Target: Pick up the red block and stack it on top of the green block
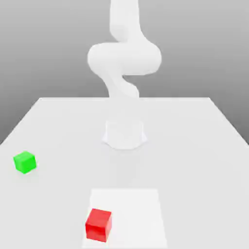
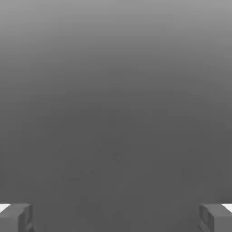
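The red block (image 1: 98,224) rests on the white table (image 1: 194,146) near its front edge, a little to the exterior view's left of centre. The green block (image 1: 25,162) sits further back, near the table's edge on the exterior view's left, well apart from the red one. In the hand view my gripper (image 2: 116,218) is open: its two grey fingertips (image 2: 16,218) stand far apart with nothing between them, against a plain grey background. The white arm (image 1: 124,58) rises from its base and bends upward out of the picture.
The arm's round base (image 1: 125,133) stands mid-table behind both blocks. A brighter square patch (image 1: 141,214) on the tabletop lies under and beside the red block. The table's far edge (image 1: 124,98) meets a grey backdrop.
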